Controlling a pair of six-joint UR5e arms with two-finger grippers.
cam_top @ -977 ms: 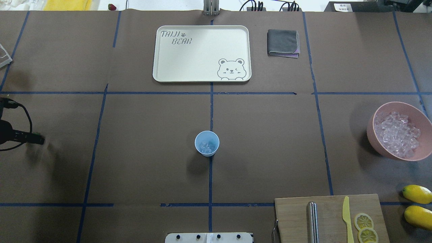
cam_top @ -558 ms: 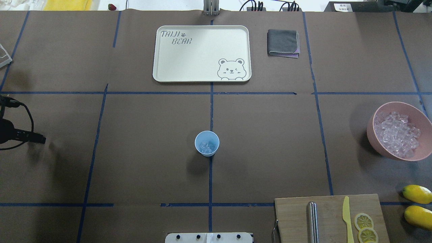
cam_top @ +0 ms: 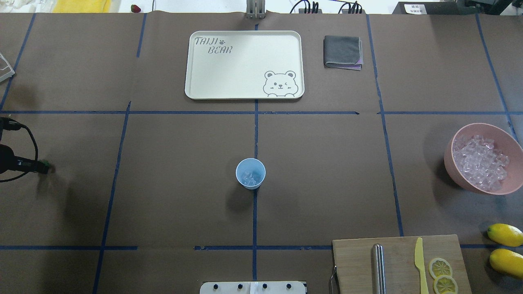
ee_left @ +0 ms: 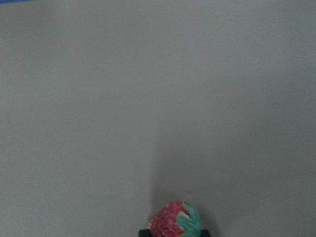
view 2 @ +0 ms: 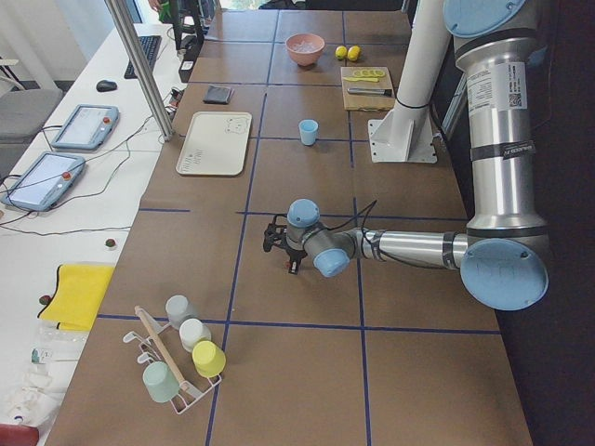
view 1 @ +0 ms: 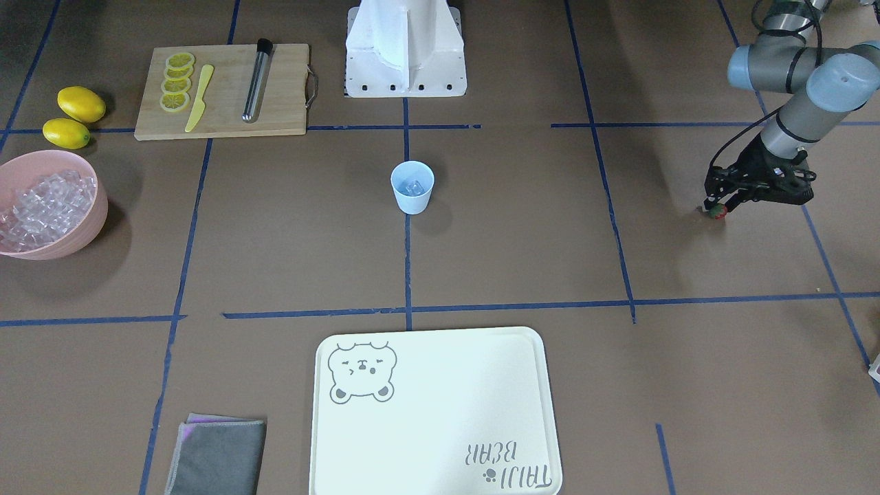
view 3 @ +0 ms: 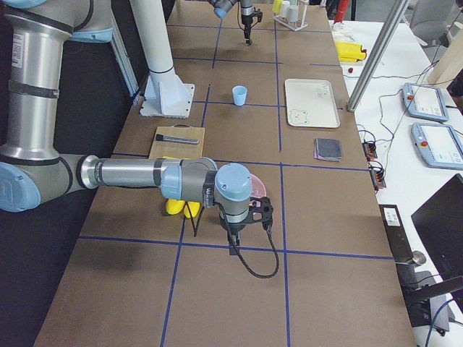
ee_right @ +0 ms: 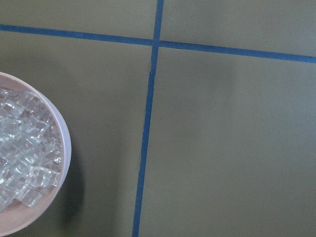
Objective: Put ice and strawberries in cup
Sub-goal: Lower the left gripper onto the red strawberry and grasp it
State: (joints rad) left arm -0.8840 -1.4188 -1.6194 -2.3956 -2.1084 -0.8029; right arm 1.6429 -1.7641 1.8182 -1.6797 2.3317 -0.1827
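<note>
The left claw seems pinched on the strawberry, though little of the grip shows; a shallow hold could drop it on the carry. The cup, ice already inside, stands well to that claw's right. The right claw's state I cannot tell.

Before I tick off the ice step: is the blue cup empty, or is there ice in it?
Partly filled: a few clear ice cubes lie at the bottom of the upright cup, well below its rim.
</note>
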